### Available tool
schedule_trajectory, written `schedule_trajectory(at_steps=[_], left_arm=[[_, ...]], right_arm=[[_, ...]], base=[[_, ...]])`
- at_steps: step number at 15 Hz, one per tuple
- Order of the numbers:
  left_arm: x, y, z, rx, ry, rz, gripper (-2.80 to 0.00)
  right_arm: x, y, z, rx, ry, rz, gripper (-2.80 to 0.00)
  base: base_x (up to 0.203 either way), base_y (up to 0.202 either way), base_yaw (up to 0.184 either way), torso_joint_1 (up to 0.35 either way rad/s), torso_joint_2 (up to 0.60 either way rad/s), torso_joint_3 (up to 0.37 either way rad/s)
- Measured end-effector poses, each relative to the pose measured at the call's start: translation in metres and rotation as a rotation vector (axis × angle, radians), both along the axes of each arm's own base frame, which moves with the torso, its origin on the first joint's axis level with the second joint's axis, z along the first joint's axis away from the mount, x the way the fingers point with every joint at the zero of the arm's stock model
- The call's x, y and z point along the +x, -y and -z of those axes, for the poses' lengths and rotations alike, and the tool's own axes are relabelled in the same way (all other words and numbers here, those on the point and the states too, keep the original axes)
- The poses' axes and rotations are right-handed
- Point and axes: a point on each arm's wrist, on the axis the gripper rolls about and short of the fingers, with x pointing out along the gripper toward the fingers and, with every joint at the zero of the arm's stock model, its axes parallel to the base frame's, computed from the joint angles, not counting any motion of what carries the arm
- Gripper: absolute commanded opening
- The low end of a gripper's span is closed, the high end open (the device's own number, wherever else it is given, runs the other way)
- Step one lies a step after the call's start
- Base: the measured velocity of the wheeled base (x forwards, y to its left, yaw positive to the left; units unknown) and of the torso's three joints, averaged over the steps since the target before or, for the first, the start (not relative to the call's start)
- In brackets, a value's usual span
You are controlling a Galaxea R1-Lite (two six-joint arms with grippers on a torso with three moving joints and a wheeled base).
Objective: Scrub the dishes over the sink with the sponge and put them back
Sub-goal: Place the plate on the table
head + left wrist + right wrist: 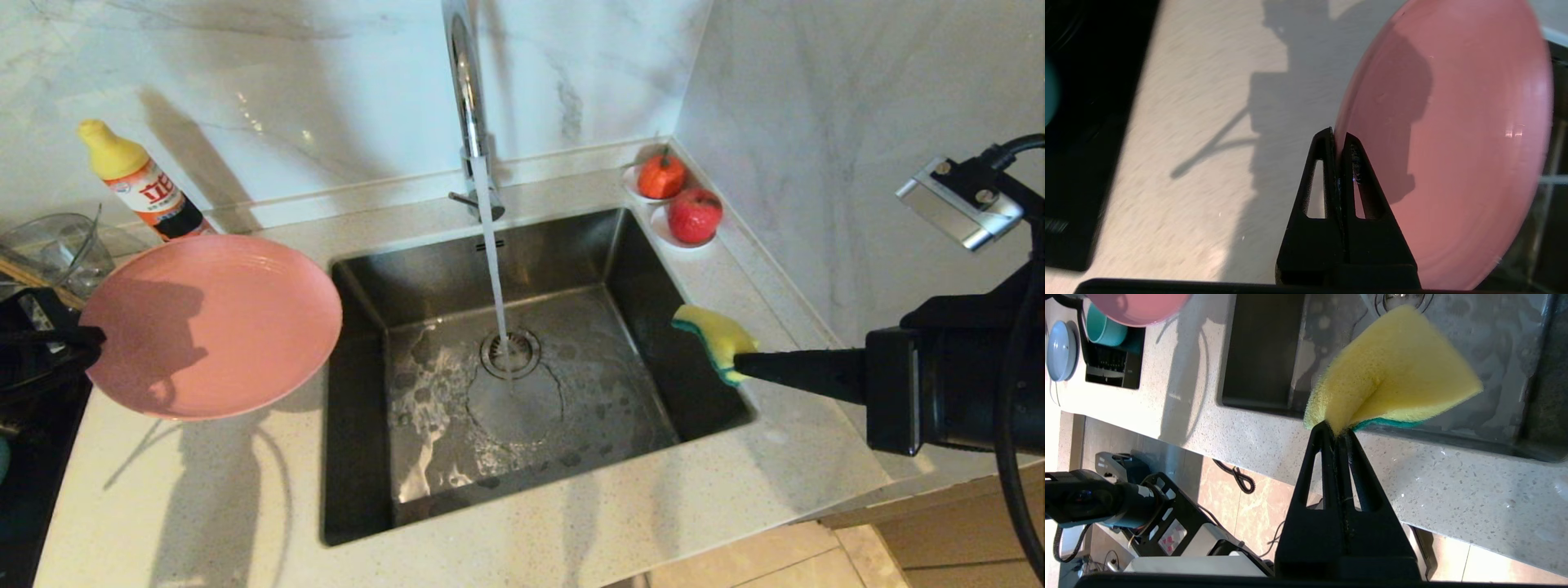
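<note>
My left fingers [1338,139] are clamped tight on the rim of the pink plate [214,325], one finger on each face of it, and I hold the plate raised above the speckled surface [204,506] just to the left of the sink [522,367], its right rim reaching to the basin's left wall. The plate tilts with its hollow face toward my head camera, and its shadow lies across the surface below. My right fingers [1336,432] are pinched shut on one end of the yellow sponge [1392,371], which folds where I grip it, the green scouring layer showing along its underside. I hold the sponge over the right edge of the sink, well apart from the plate. Water runs in a straight stream from the chrome faucet [467,90] down onto the round drain [510,353], and the basin floor is wet with patches of foam. The teal-blue bowl [1106,328] sits off beyond the plate, beside a pale blue dish [1061,351]. A yellow-capped detergent bottle [143,181] stands by the wall behind the plate, a clear glass bowl [53,249] to its left, and two red fruits on saucers [678,200] rest at the sink's far right corner.
</note>
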Motion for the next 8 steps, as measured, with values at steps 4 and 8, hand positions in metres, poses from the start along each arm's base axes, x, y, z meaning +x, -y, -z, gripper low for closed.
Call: schedule_trajectory(at_steps=[4,8], left_arm=[[-0.01,-0.024,0.013,-0.031,-0.043,-0.11,-2.8],[-0.006,-0.048,0.031,-0.05,-0.104,-0.181,-2.8]], right_arm=[[0.003,0.001,0.0,-0.002,-0.002,0.011,-2.8],[0.01,-0.003,0.003,-0.013,-0.015,0.016,-2.8]], base=[[0.0,0.0,0.0,0.0,0.0,0.0],[0.0,0.0,0.0,0.0,0.0,0.0]])
